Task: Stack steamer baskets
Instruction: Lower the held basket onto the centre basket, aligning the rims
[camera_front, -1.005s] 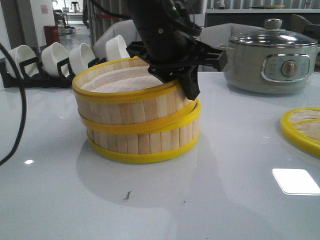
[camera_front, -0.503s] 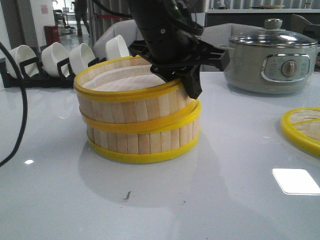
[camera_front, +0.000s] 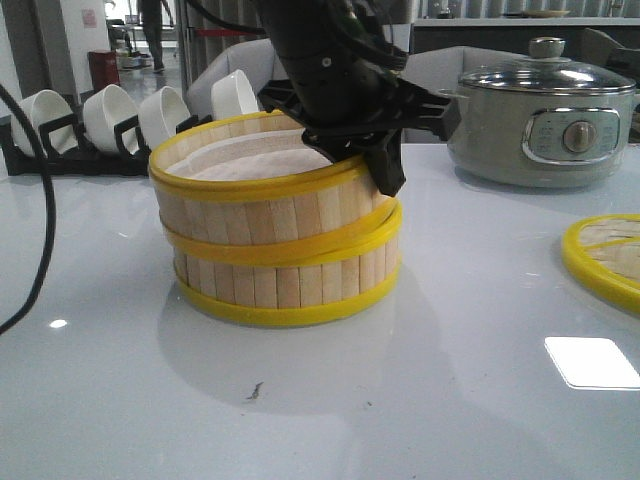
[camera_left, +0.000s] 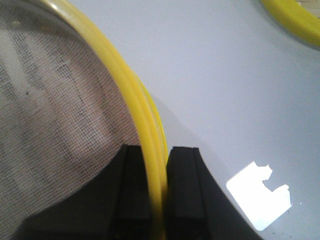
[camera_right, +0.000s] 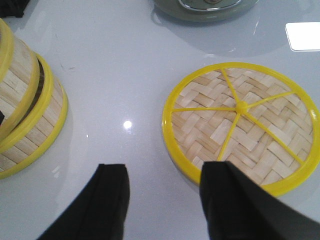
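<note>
Two steamer baskets stand stacked at the table's middle. The upper basket (camera_front: 262, 205) sits tilted on the lower basket (camera_front: 285, 285), its right side raised. My left gripper (camera_front: 372, 160) is shut on the upper basket's right rim (camera_left: 150, 145), one finger inside over the white liner (camera_left: 50, 100), one outside. The stack also shows in the right wrist view (camera_right: 27, 115). The woven yellow-rimmed lid (camera_right: 240, 125) lies flat to the right (camera_front: 605, 255). My right gripper (camera_right: 162, 200) is open and empty above the table, next to the lid's near edge.
A grey-green electric pot (camera_front: 545, 115) with a glass lid stands at the back right. A black rack of white bowls (camera_front: 110, 120) stands at the back left. A black cable (camera_front: 40, 200) hangs at the far left.
The upper basket has shifted a little to the right with my left gripper and sits at about the same height on the bottom one. The lid has not moved.
</note>
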